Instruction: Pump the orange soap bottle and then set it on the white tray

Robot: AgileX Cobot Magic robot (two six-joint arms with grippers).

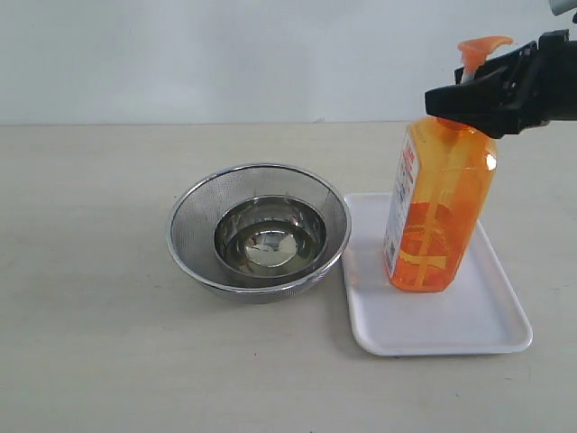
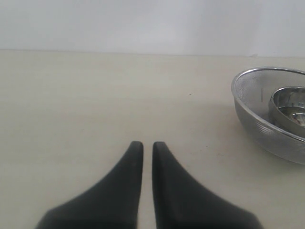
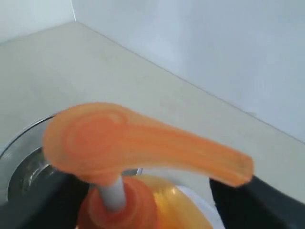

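Standing upright, orange soap bottle (image 1: 442,207) occupies white tray (image 1: 433,338).

A round steel mesh bowl (image 1: 191,224) sits upright on a pale beige table (image 1: 90,298), near the middle of the exterior view. Inside it, centred on its bottom, rests a smaller shiny steel bowl (image 1: 270,239), its rim well below the mesh rim. Its polished inside throws back bright reflections; whether it holds any liquid cannot be told. Behind the table rises a plain white wall (image 1: 225,54)
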